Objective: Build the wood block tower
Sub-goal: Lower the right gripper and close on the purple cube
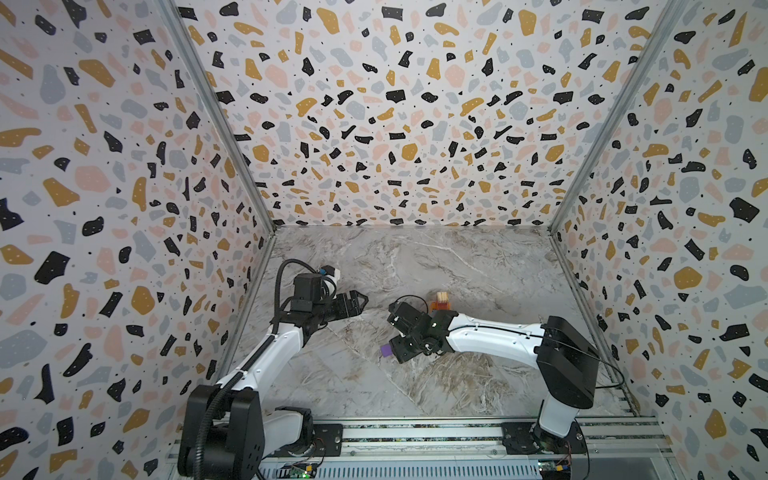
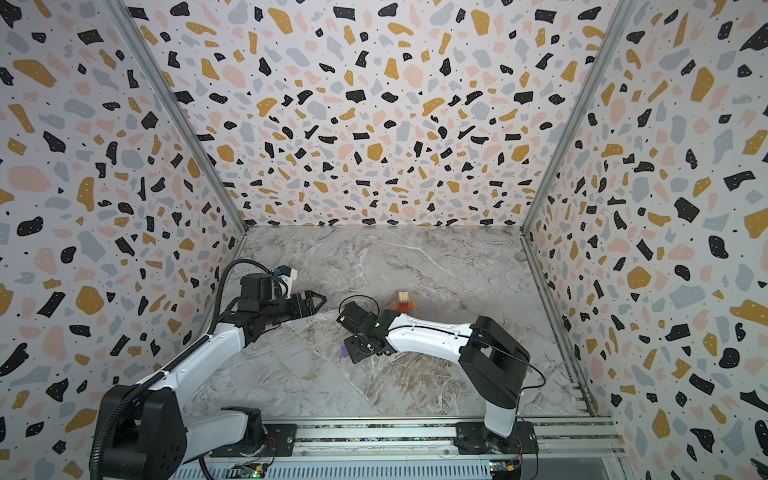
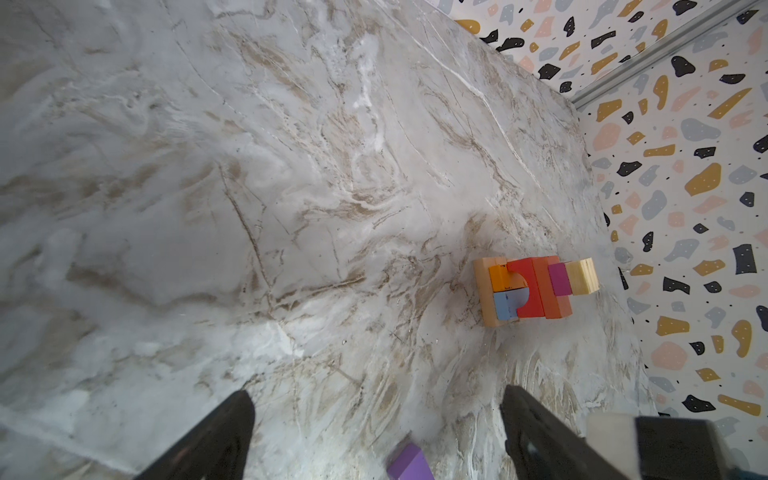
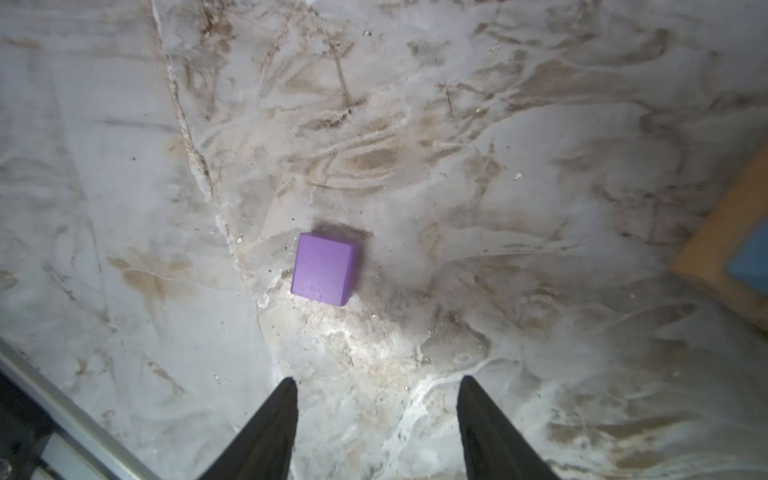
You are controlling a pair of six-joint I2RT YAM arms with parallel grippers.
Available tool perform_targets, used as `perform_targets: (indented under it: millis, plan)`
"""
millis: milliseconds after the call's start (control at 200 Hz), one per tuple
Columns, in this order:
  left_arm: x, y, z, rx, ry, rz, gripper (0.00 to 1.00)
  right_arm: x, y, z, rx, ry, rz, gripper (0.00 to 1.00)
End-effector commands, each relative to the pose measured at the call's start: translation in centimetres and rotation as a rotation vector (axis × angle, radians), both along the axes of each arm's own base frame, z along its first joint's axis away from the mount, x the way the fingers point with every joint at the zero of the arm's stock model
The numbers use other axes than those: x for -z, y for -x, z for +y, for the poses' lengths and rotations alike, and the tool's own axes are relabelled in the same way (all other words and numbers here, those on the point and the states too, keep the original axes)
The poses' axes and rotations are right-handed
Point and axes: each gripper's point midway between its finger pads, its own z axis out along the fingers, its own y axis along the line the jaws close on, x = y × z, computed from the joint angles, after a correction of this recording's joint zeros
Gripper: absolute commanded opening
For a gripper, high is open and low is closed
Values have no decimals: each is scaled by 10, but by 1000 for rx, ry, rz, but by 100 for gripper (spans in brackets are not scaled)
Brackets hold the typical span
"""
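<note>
Currently: tower (image 3: pixel 536 291) stands on the table (image 3: pixel 291 187), near the middle, well away from the patterned walls. In both top views only its upper blocks show, behind the right arm.

Left wrist view gives the build: tan plank base, orange and blue blocks, red arch, orange-red block, a magenta block, and a pale wood block at the top.

Loose purple cube (image 4: pixel 324 269) lies flat on the table, well apart from the tower, nearer the robot.

Right hand (image 4: pixel 378 386): fingers apart, nothing between them. It hangs over the cube, which lies just ahead of the fingertips, not yet between them. The cube is turned slightly off square to the fingers.

Left hand (image 3: pixel 376 399): spread wide, empty, off to the left, well apart from the tower.

Handling, my reading:
- Cube is probably light, stiff painted wood that will not give under a squeeze. Its smooth faces may slide if gripped by an edge.
- Best hold is on two opposite flat side faces, low enough to seat the pads fully. Square the wrist to the cube first.
- Tower looks like a loose, unglued stack, narrow at the top, so a sideways nudge could topple it. Any block should come straight down and be released gently.
</note>
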Motion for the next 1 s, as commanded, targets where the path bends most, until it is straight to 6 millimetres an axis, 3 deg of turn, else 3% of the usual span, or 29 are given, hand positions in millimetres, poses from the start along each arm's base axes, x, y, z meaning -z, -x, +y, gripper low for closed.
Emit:
perform_targets:
  millis: [0, 506, 996]
  plan:
    - [-16, -7, 3, -15, 4, -47, 94, -8, -1, 16, -4, -50, -22, 61]
    - [-15, -6, 2, -17, 13, -41, 94, 14, -4, 47, 2, -43, -12, 57]
    - [-17, -6, 0, -9, 24, -46, 94, 33, -12, 50, 40, 25, -4, 50]
